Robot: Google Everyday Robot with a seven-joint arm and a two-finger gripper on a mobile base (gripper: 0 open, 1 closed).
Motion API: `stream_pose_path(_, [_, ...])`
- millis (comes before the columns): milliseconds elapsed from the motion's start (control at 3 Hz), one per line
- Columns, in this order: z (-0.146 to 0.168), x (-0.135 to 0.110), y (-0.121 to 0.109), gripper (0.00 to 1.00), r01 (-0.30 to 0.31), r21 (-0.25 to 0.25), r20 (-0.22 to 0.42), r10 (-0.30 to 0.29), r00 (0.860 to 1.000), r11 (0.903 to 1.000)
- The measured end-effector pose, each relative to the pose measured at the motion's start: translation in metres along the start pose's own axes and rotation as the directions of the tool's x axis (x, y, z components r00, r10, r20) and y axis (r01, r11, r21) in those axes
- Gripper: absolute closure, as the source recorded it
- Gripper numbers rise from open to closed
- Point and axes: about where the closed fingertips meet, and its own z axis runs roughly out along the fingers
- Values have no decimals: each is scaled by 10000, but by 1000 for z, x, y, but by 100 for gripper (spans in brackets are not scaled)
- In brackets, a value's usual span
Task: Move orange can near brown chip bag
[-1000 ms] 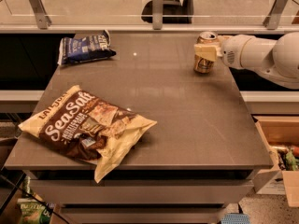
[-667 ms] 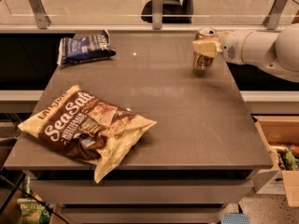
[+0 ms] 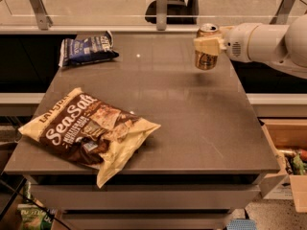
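The gripper (image 3: 207,45) sits in the upper right of the frame, closed around the orange can (image 3: 206,61); the can stands upright, long axis vertical, silver top up; the brown chip bag (image 3: 88,128) lies flat at lower left of the table (image 3: 201,123), well apart, its length running diagonally.

Front left on table (image 3: 192,119), chip bag (image 3: 88,128); far left behind it, smaller bag (image 3: 86,49); far right, well apart, can (image 3: 206,63) clasped in gripper (image 3: 207,46).
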Motion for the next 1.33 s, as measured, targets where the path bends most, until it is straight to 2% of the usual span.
stream_pose_path(667, [-5, -10, 49, 100, 473, -936, 629, -416, 9972, 9945])
stream_pose_path(1000, [-4, -12, 75, 100, 665, -1457, 858, -543, 9948, 9871])
stream_pose_path(1333, [-2, -12, 100, 100, 822, -1758, 949, -662, 9933, 9810])
